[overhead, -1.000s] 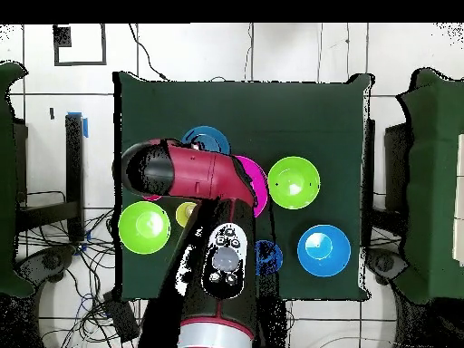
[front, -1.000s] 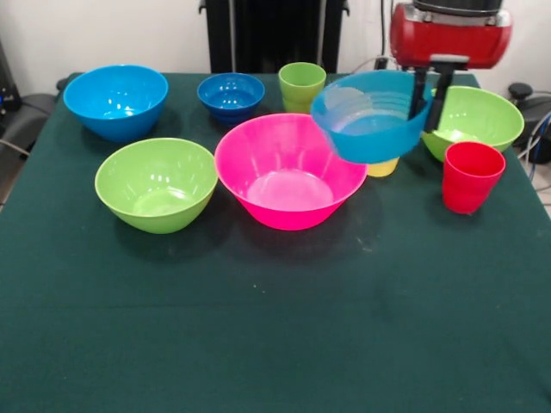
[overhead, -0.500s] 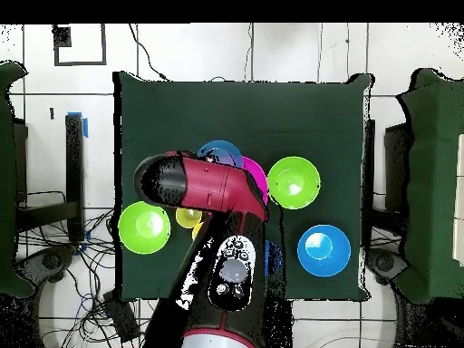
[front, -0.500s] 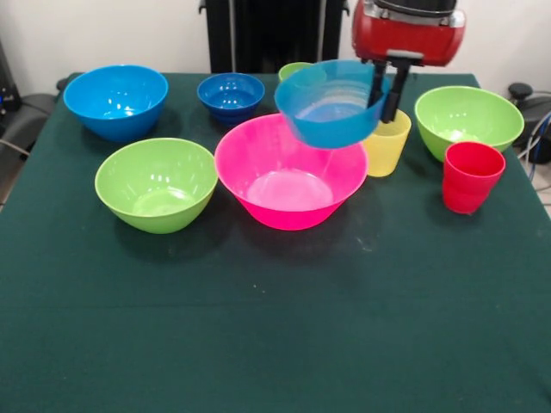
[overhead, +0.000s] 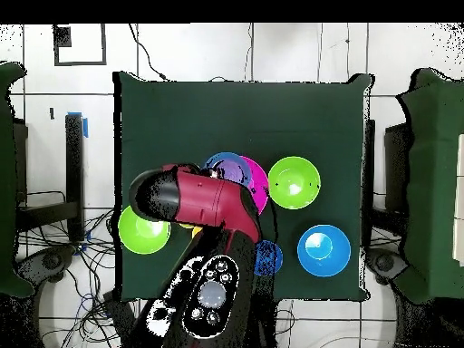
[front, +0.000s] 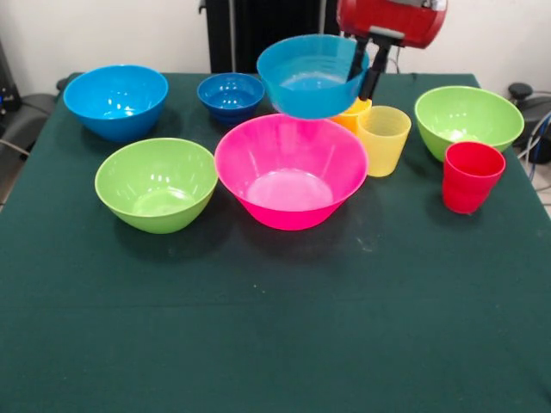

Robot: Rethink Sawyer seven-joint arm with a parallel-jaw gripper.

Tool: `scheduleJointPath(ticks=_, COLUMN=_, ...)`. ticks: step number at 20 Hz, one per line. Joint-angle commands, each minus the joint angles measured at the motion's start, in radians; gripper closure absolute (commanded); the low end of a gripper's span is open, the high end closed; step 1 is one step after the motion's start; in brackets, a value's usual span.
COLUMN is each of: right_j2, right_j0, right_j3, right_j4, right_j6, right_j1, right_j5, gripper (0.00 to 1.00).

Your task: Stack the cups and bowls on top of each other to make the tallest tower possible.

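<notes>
My gripper (front: pixel 362 79) is shut on the right rim of the small light blue bowl (front: pixel 306 76) and holds it in the air, above the large pink bowl (front: pixel 290 168). The small dark blue bowl (front: pixel 231 93) stands alone to its left, with nothing in it. The yellow cup (front: pixel 384 138), the orange cup (front: pixel 353 114) and the red cup (front: pixel 471 175) stand to the right. The green cup is hidden behind the held bowl. In the overhead view the arm covers the gripper; the held bowl (overhead: pixel 225 168) shows over the pink bowl (overhead: pixel 258 186).
A bright blue bowl (front: pixel 116 99) stands at the back left. One lime green bowl (front: pixel 157 182) is left of the pink bowl, another (front: pixel 468 119) at the back right. The overhead view shows them (overhead: pixel 323 250) (overhead: pixel 294 181) (overhead: pixel 140 231) on the green cloth.
My gripper has carried the light blue bowl leftward and higher in the front view. The yellow and orange cups are now uncovered; the green cup is now hidden.
</notes>
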Motion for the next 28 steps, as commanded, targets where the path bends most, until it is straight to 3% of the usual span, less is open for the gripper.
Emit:
scheduleJointPath(ticks=1, right_j2=0.004, right_j0=0.004, right_j3=0.088, right_j4=-0.053, right_j6=0.151, right_j1=-0.014, right_j5=0.032, gripper=1.00)
scheduleJointPath(ticks=6, right_j2=-0.034, right_j0=0.014, right_j3=0.111, right_j4=-0.064, right_j6=0.165, right_j1=-0.030, right_j5=0.027, gripper=1.00)
scheduleJointPath(ticks=13, right_j2=-0.060, right_j0=0.008, right_j3=0.165, right_j4=-0.069, right_j6=0.186, right_j1=-0.011, right_j5=-0.082, gripper=1.00)
scheduleJointPath(ticks=20, right_j2=-0.004, right_j0=-0.087, right_j3=0.246, right_j4=-0.082, right_j6=0.104, right_j1=-0.059, right_j5=-0.164, gripper=1.00)
scheduleJointPath(ticks=28, right_j2=0.015, right_j0=-0.128, right_j3=0.353, right_j4=-0.096, right_j6=0.124, right_j1=-0.096, right_j5=-0.261, gripper=1.00)
